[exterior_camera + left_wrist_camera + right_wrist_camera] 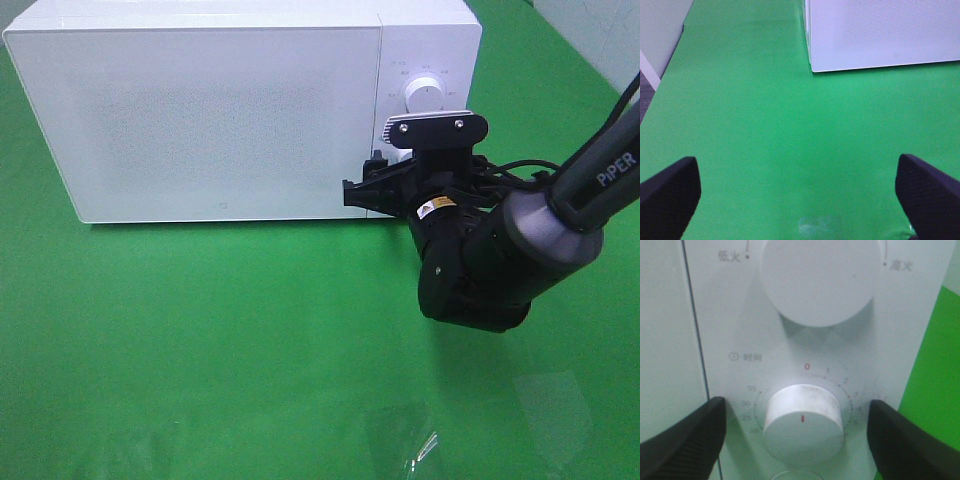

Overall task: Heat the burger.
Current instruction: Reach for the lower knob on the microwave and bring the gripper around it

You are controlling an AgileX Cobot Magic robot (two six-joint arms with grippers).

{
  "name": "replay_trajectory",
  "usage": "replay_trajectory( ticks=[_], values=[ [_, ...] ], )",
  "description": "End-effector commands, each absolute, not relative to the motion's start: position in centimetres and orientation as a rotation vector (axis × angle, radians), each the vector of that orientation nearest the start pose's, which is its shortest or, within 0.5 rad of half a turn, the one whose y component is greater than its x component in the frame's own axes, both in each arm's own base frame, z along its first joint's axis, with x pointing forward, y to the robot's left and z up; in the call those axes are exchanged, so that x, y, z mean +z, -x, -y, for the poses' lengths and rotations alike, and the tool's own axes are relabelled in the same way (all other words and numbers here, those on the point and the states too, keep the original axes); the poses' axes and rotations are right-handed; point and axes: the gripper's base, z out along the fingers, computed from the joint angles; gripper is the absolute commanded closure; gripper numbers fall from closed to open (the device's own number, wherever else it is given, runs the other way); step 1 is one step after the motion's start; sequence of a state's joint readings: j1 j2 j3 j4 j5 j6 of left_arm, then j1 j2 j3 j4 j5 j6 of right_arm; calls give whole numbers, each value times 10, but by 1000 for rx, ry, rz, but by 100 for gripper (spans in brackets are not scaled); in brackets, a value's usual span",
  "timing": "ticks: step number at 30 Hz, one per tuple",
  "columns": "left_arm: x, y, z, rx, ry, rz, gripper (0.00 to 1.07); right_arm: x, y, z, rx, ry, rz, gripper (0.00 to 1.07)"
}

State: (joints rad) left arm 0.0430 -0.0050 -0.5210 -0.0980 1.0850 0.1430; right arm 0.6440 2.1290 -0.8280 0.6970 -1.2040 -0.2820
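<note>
A: Nearest the lens, the right claw (796, 412) stands open. Its dark fingers (685, 445) flank the timer knob (802, 422), with bare panel showing on either side, and nothing is gripped.

B: So where could it go wrong?

A: At the pinch itself. The knob is smooth and rounded, so if the fingers close off-centre they will probably slip when the wrist turns, and no time gets set. If the wrist turns too far, the dial runs long.

B: And further out?

A: The larger power knob (817, 277) sits just above it, so a small drift could put the claw on the wrong control. A hard push forward might also shove the microwave (200, 110) back across the green bench (765, 125).

B: Where is the burger?

A: It isn't visible in any view. The door (200, 60) is shut and opaque, so the burger is presumably inside, but that cannot be confirmed.

B: And the left claw (797, 200)?

A: It is wide open and empty, hanging over bare bench, well clear of the microwave.
</note>
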Motion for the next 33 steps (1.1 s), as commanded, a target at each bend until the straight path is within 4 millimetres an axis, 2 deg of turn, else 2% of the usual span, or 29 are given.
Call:
replay_trajectory(
  ticks=[1,2,3,4,5,6,7,8,9,10,11,12,14,22,24,25,26,27,28,30,33],
  values=[
    [282,9,8,0,-104,-2020,9,117,-330,-173,-41,24,-1575,38],
    [282,9,8,0,-104,-2020,9,117,-330,-173,-41,24,-1575,38],
    [282,9,8,0,-104,-2020,9,117,-330,-173,-40,27,-1574,44],
    [282,9,8,0,-104,-2020,9,117,-330,-173,-40,27,-1574,44],
    [282,9,8,0,-104,-2020,9,117,-330,-173,-37,32,-1573,54],
    [282,9,8,0,-104,-2020,9,117,-330,-173,-37,32,-1573,54],
    [282,9,8,0,-104,-2020,9,117,-330,-174,-34,38,-1572,74],
    [282,9,8,0,-104,-2020,9,117,-330,-174,-34,38,-1572,74],
    [282,9,8,0,-104,-2020,9,117,-330,-174,-34,38,-1572,82],
    [282,9,8,0,-104,-2020,9,117,-330,-174,-34,38,-1572,82],
    [282,9,8,0,-104,-2020,9,117,-330,-174,-36,38,-1568,95],
    [282,9,8,0,-104,-2020,9,118,-330,-174,-39,37,-1558,104],
    [282,9,8,0,-104,-2020,9,120,-330,-173,-44,36,-1542,107],
    [282,9,8,0,-104,-2020,9,123,-329,-173,-12,2,-1507,107],
    [282,9,8,0,-104,-2020,9,123,-329,-173,49,-53,-1507,107],
    [282,9,8,0,-104,-2020,9,122,-329,-174,135,-133,-1508,107],
    [282,9,8,0,-104,-2020,9,122,-329,-174,135,-133,-1508,107],
    [282,9,8,0,-104,-2020,9,122,-329,-174,244,-235,-1506,107],
    [282,9,8,0,-104,-2020,9,122,-329,-174,244,-235,-1506,107],
    [282,9,8,0,-104,-2020,9,120,-329,-177,453,-392,-1499,107],
    [282,9,8,0,-104,-2020,9,120,-329,-178,499,-420,-1498,107]
  ],
)
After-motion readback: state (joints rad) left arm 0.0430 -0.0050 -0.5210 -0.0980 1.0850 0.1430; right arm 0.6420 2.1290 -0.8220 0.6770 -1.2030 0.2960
